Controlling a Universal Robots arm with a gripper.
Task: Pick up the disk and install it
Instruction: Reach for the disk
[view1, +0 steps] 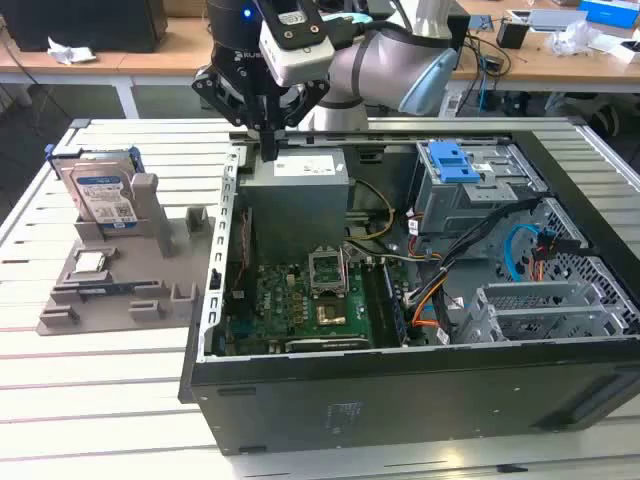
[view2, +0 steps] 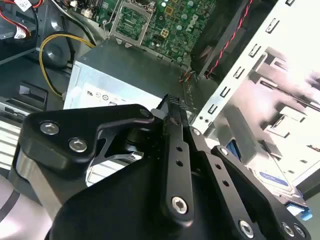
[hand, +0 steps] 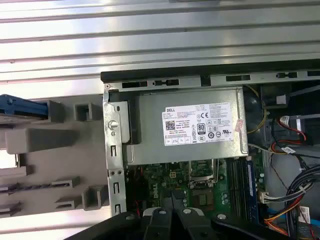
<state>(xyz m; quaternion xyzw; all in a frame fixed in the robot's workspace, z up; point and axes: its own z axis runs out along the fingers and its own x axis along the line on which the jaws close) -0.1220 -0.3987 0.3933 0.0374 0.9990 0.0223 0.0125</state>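
Black claw (view1: 270, 148), clenched on nothing, hangs over the grey metal power-supply box (view1: 297, 185); the silver blue-framed disk (view1: 103, 195) stands well aside from it.

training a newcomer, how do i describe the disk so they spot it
Look to the exterior view's left of the open computer case, at the grey holder. The disk stands on edge at its far end: silver, blue-framed, white-and-blue label, unlike the square chip lying flat.

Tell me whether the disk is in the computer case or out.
Out: the disk stands upright in the grey holder beside the open case.
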